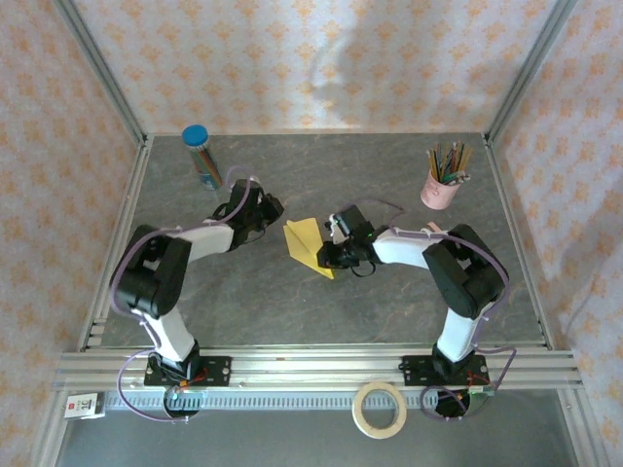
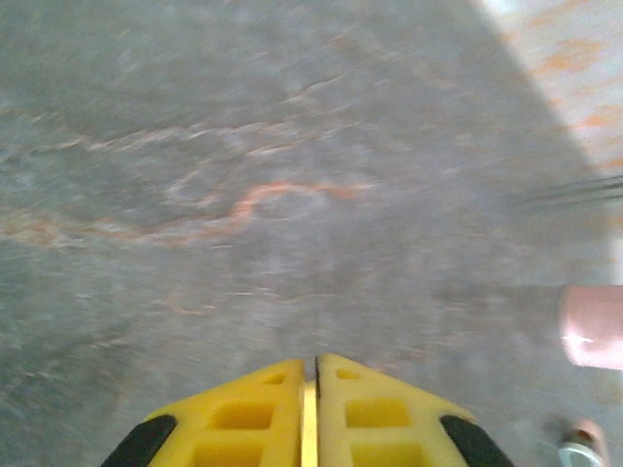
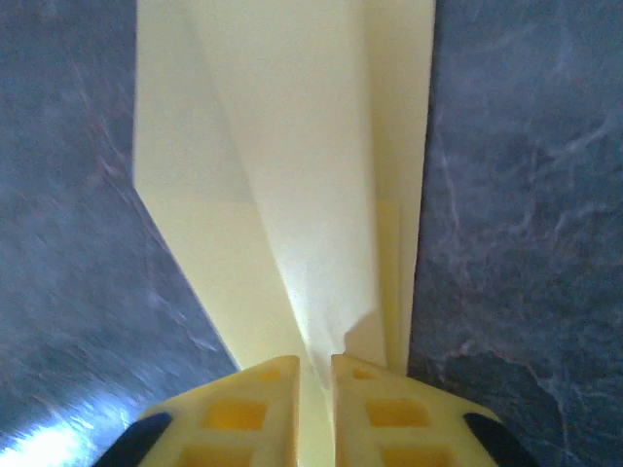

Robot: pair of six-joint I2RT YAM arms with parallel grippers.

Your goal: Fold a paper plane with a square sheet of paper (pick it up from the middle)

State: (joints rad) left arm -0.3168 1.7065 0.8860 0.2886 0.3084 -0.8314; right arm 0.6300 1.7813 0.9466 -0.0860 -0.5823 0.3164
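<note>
Table: the grey marbled table (image 1: 389,302) is carrying the work, and I am giving every place from it.
Right arm: the right arm (image 1: 467,272) is reaching from the table's near-right edge toward its middle.
Left arm: the left arm (image 1: 161,277) is bending from the table's near-left edge toward its left-centre.
Paper plane: the yellow paper plane (image 1: 307,245) is resting on the middle of the table, with its narrow end pointing to the near side.
Handling: I am judging it very light, thin and soft. It is likely sliding easily on the smooth table, and its layers may be springing open when nothing presses on them.
Where to hold: the centre crease near the middle looks best, because the layers there are thickest. A gentle pinch is enough, as a hard one is risking new wrinkles.
Tape roll: a tape roll (image 1: 380,409) is lying beyond the table's near edge.
Pencil tube: a blue-capped tube (image 1: 201,156) is standing at the table's far-left corner.
Pink cup: a pink pencil cup (image 1: 440,190) is standing at the table's far-right side.
Right gripper: the right gripper (image 3: 313,362) is standing slightly parted over the plane's narrow end, with the crease between the jaws. It looks loose, not clamped.
Left gripper: the left gripper (image 2: 313,365) is closed, holding nothing, over bare table.
</note>
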